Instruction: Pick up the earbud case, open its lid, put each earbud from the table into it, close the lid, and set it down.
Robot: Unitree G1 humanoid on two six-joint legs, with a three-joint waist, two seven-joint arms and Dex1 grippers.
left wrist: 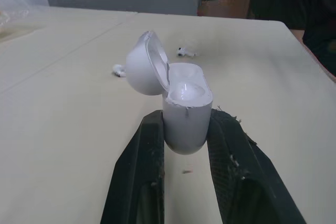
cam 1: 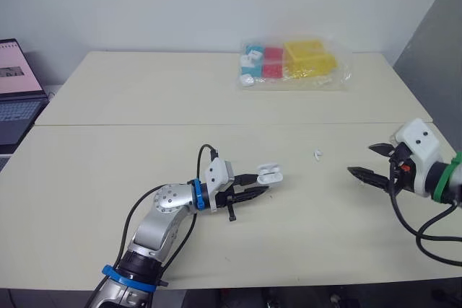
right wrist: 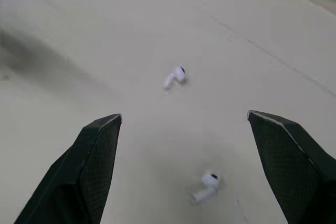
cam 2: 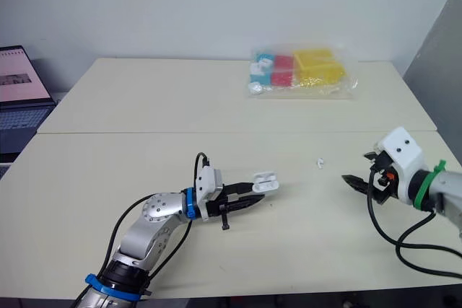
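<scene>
Left gripper (cam 1: 261, 182) pinched the opened earbud case (cam 1: 271, 173).
Its fingers clamped the case's base, lid (left wrist: 144, 64) hinged back. A first earbud (right wrist: 175, 76) and second earbud (right wrist: 207, 186) lay on the table (cam 1: 144, 106) beyond the case, toward the right gripper (cam 1: 361, 160), which was spread wide.

The right gripper (right wrist: 184, 115) is hovering over the table (right wrist: 79, 35), fingers (right wrist: 94, 171) standing wide apart; the near earbud (right wrist: 207, 186) is lying between them; the far earbud (right wrist: 175, 76) is lying beyond.
</scene>
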